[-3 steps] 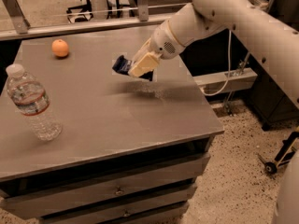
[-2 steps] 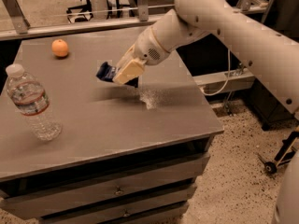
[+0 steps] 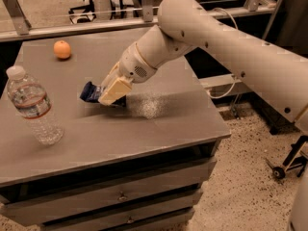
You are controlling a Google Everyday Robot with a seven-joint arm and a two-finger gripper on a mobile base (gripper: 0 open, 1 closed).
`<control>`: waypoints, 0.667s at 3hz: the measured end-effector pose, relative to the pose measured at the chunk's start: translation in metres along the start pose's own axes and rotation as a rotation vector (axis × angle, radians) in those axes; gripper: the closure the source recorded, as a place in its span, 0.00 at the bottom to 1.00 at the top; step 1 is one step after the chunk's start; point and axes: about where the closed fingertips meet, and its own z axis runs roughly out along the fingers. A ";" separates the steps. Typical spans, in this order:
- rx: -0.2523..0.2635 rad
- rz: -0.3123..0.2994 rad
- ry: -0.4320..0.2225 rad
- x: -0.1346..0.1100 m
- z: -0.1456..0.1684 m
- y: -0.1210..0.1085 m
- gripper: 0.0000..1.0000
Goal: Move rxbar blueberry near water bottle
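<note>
1. The gripper (image 3: 105,95) is hanging low over the middle of the grey worktop (image 3: 163,129), just left of centre, and is pointing down and to the left.
2. Its jaws are closing narrowly on the snack bar (image 3: 89,91), with the broad tan fingers (image 3: 115,89) covering most of the wrapper.
3. The snack bar is showing its dark right end and its dark blue left end, which is sticking out past the fingers towards the left edge of the worktop.
4. The bar is sitting very low, with a dark shadow right under it; I cannot tell whether it is touching the surface or hovering just above it.
5. The water bottle (image 3: 33,107) is standing upright near the front left corner of the worktop, its white cap on top and a reddish-edged label running round its middle.
6. The bottle and the bar are lying apart, the bottle to the left of the bar and nearer the front edge, with bare worktop between them.
7. An orange (image 3: 62,49) is resting at the back left of the worktop, well apart from both the bar and the bottle.
8. The white arm (image 3: 216,37) is reaching in from the right side and bending down towards the gripper.
9. Drawers (image 3: 120,196) are showing below the front edge of the worktop.
</note>
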 end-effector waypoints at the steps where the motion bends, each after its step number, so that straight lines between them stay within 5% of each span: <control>1: -0.054 -0.018 -0.010 -0.009 0.022 0.023 1.00; 2: -0.081 -0.029 -0.018 -0.015 0.034 0.035 1.00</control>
